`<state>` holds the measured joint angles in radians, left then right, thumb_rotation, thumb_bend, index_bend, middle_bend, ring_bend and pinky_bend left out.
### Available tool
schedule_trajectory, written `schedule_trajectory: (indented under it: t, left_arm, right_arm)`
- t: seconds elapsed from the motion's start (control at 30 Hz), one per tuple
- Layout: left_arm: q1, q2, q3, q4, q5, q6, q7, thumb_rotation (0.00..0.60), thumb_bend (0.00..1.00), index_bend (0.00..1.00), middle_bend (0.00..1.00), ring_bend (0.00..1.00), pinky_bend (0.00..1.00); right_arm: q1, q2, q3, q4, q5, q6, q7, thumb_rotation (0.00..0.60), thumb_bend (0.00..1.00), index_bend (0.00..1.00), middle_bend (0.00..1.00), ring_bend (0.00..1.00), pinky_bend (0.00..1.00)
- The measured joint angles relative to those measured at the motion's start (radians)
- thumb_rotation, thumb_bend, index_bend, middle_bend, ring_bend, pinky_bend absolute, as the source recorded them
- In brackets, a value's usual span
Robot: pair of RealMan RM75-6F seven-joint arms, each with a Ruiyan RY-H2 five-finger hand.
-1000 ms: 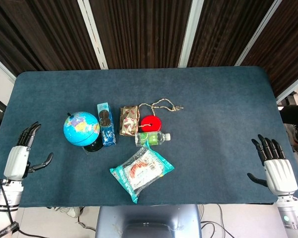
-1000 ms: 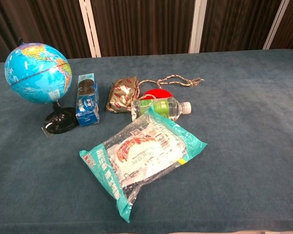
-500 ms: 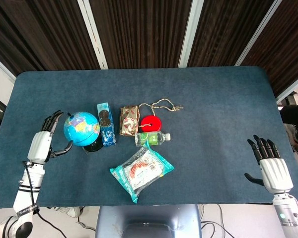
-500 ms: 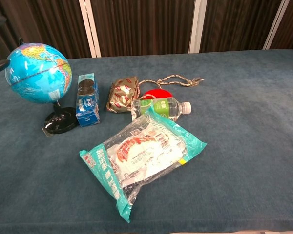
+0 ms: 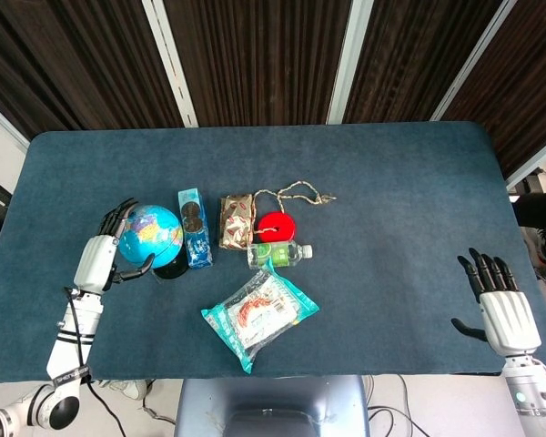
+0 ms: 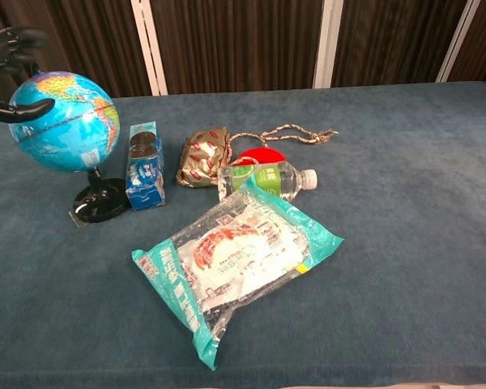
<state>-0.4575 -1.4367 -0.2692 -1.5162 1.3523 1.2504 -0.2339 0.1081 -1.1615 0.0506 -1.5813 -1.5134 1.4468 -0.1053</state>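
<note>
Cupping globe (image 5: 152,234) w/ left hand (image 5: 105,255), fingers spread, right hand (image 5: 502,309) open

The left hand (image 5: 106,249) is raised at the near left of the surface, its dark fingers (image 5: 118,215) spread and pointing far — thumb crooked to the right. The right hand (image 5: 500,306) rests low at the near right edge, white back up, fingers apart — holding nothing.
</note>
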Motion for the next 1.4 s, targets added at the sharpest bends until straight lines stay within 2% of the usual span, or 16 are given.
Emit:
schedule_trajectory:
  t: [0.47,1.17,1.4]
  left_arm:
    - [-0.010,-0.025,-0.002,0.050,-0.023,0.011,0.024,0.558,0.31,0.00,0.00,0.00,0.05]
    - [0.019,0.000,0.022,0.044,-0.040,0.029,0.026,0.579,0.31,0.00,0.00,0.00,0.05]
    - [0.021,0.008,0.018,0.073,-0.063,0.010,0.009,0.577,0.31,0.00,0.00,0.00,0.05]
  right_arm:
    - [0.000,0.004,-0.005,-0.002,-0.004,-0.005,-0.001,0.600,0.15,0.00,0.00,0.00,0.00]
    - [-0.001,0.007,-0.012,-0.009,-0.012,-0.005,-0.003,0.600,0.15,0.00,0.00,0.00,0.00]
    - [-0.001,0.008,-0.012,-0.009,-0.011,-0.005,-0.003,0.600,0.15,0.00,0.00,0.00,0.00]
